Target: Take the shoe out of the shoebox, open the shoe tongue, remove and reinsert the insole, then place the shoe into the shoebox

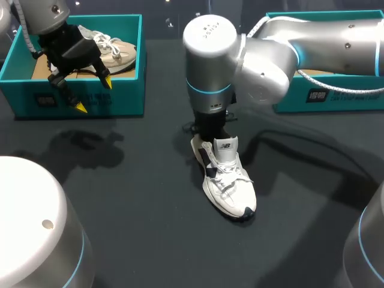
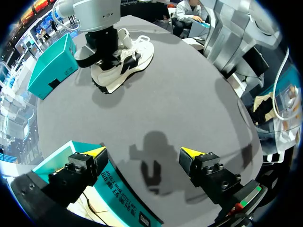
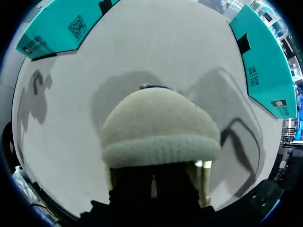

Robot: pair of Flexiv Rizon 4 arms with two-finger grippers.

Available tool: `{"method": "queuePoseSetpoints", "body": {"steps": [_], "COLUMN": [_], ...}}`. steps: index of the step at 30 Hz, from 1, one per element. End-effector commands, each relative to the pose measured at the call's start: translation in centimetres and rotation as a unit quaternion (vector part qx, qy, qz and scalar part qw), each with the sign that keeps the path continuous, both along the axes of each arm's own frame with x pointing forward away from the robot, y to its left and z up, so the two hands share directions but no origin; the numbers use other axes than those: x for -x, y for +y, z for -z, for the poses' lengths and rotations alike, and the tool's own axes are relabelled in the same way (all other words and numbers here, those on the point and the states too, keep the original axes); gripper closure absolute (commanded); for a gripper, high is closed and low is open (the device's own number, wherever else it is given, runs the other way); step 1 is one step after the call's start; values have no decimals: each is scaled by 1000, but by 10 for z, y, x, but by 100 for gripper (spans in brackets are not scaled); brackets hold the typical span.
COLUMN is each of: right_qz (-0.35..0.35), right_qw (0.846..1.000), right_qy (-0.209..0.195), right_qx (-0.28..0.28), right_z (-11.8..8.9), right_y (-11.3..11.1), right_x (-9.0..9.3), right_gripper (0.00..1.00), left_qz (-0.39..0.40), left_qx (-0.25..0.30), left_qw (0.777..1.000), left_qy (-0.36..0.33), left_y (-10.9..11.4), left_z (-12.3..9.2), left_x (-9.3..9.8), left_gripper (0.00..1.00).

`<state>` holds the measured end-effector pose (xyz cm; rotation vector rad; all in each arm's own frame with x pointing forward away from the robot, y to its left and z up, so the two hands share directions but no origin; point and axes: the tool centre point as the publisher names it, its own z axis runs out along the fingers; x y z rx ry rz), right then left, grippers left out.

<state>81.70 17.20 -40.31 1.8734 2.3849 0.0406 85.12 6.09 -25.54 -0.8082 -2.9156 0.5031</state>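
Shoe (image 3: 158,118) heel filling R wrist view; R gripper (image 2: 102,49) sitting over it, grip: can't tell. L gripper (image 2: 142,152) hanging wide, empty. IMO: R pinning heel, L not touching shoe.

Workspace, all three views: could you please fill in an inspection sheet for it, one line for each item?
surface: dark table, with arm shadows on it.
job's things: white shoe stands on the table; left shoebox holds a second shoe; right shoebox is partly hidden.
clutter: nothing seen.
grippers: left gripper open, above the left shoebox's front wall; right gripper at the white shoe's heel, grip unclear.
cables: white cable along the right arm.
surroundings: nothing seen reaching over the table.
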Motion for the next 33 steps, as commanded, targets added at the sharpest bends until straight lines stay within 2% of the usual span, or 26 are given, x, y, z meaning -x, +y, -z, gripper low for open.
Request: {"method": "queuePoseSetpoints", "body": {"steps": [1,9,13,16,24,33], "right_qz": [-14,-37,-48,-63,-105,-124], "right_qw": [1000,995,986,981,973,973], "right_qy": [-13,-87,-142,-165,-175,-161], "right_qx": [-1,-31,-65,-81,-106,-109], "right_z": [25,-18,-41,-49,-50,-42], "right_y": [-11,-25,-33,-32,-10,12], "right_x": [10,16,13,6,-15,-23], "right_gripper": [100,100,100,100,100,100], "left_qz": [0,0,0,0,0,0], "left_qx": [-1,-1,-1,-1,-1,-1], "left_qw": [1000,1000,1000,1000,1000,1000], "left_qy": [0,0,0,0,0,0], "left_y": [0,0,0,0,0,0], "left_z": [0,0,0,0,0,0], "left_x": [0,0,0,0,0,0], "left_gripper": [0,0,0,0,0,0]}}
